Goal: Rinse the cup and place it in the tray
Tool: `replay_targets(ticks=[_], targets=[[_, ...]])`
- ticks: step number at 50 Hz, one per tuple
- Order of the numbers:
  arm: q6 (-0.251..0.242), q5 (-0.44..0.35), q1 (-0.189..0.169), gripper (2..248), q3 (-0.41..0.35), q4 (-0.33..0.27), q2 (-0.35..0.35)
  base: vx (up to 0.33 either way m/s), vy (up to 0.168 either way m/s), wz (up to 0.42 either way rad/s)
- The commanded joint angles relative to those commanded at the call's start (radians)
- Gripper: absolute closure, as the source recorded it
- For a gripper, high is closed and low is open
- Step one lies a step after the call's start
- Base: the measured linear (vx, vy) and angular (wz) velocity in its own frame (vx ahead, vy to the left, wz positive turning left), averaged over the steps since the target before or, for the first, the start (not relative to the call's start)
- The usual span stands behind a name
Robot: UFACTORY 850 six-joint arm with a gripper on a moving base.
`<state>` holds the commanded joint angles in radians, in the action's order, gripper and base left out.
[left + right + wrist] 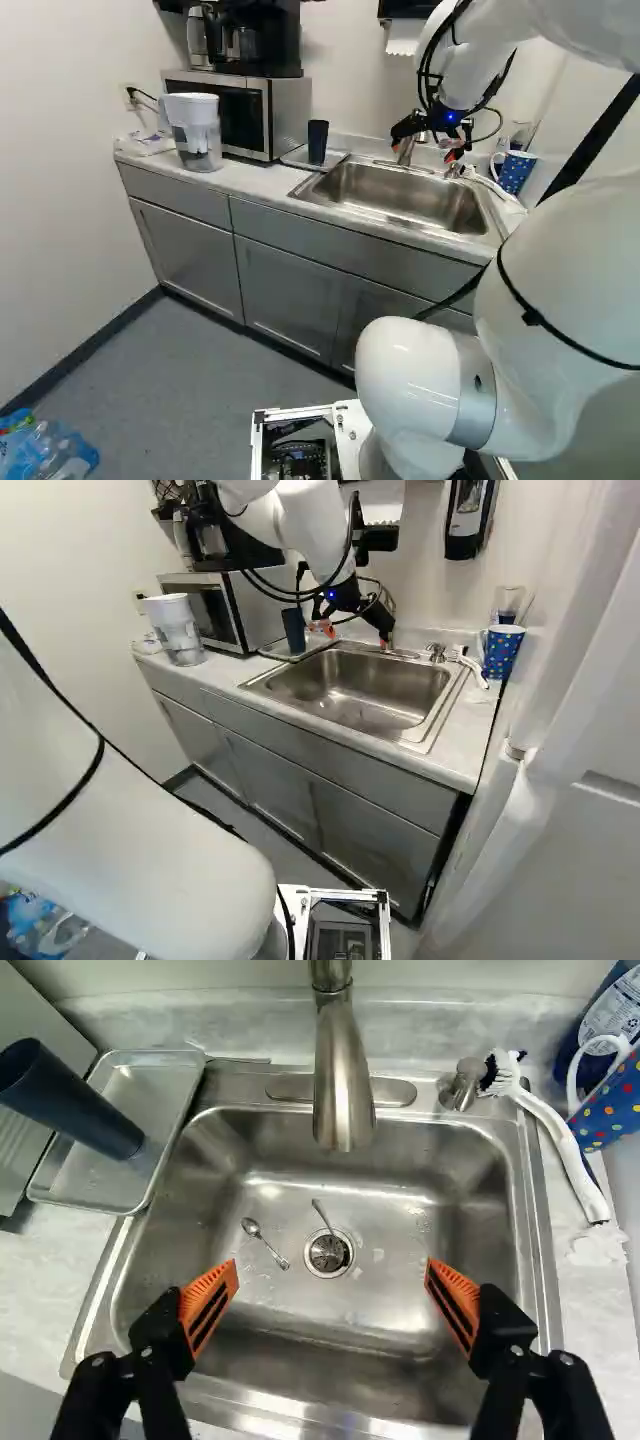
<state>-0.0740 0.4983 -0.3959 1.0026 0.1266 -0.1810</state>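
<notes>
Pale table around a steel sink; faucet at the rear rim. Dark cup stands upright in the metal tray, beside the basin. Spotted mug stands across the sink, past the brush. Which vessel is meant: uncertain.

Fingers spread wide over the basin, released, nothing between.

Handling, estimated. Dark cup: probably light, stiff plastic, slick once wet; tall and narrow-footed, so a knock could tip it. Grip mid-wall from both sides, modest squeeze. Mug: likely heavier, chippable if ceramic; take the body with the handle clear of both pads, gripping firmer when wet.
</notes>
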Motion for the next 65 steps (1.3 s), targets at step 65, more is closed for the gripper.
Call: replay_targets(ticks=[65], targets=[[0.000,0.000,0.000,3,0.000,0.000,0.000,-0.019,0.029,0.002]])
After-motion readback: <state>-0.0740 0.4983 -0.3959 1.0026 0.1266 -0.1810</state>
